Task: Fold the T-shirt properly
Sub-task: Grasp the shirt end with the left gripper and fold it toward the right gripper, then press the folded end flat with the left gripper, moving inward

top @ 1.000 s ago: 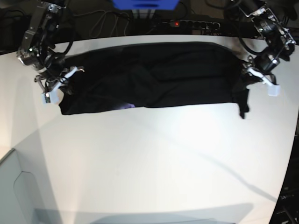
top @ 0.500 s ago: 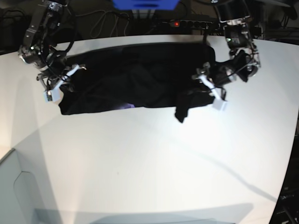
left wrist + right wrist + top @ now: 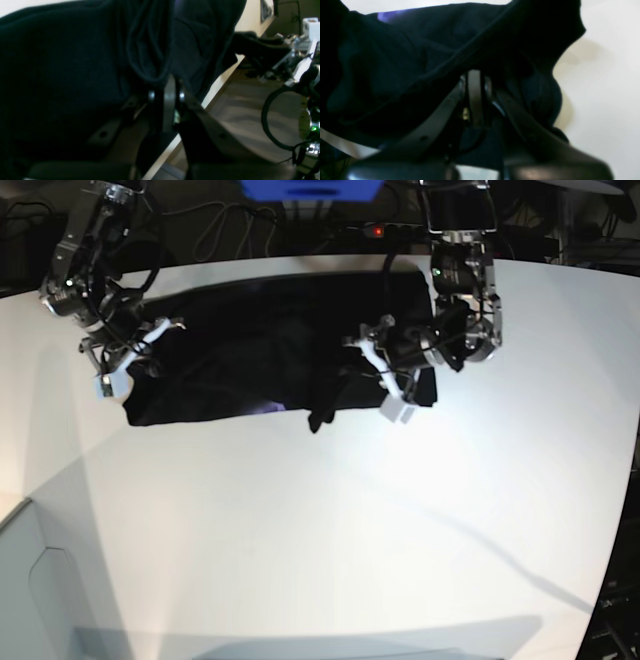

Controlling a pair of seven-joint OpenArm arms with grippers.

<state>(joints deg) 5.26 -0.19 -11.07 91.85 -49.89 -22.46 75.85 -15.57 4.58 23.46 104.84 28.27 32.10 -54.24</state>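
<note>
Both grippers are clamped on cloth as I read the views: the left gripper [image 3: 392, 385] has its jaws pinched together on a bunched edge of the T-shirt [image 3: 250, 350], and the left wrist view shows black fabric gathered right above the closed fingertips [image 3: 170, 92]; the right gripper [image 3: 125, 365] is likewise clenched on the garment's opposite end, with a hem running across its jaws in the right wrist view. From there outward, the shirt lies as a dark band across the far part of the white table [image 3: 330, 520], one end lifted and doubled toward the middle, a loose flap [image 3: 320, 412] hanging down from the carried end, and a small purplish patch [image 3: 272, 407] showing at the near edge. My judgement is that the task is partway: the shirt is narrowed lengthwise and a crosswise fold is in hand, but the carried end is not yet laid down or smoothed, and the dangling flap needs tidying. Against the earlier base frames, the left arm has swept well inward from the table's edge, shortening the shirt, while the right gripper has held its place.
</note>
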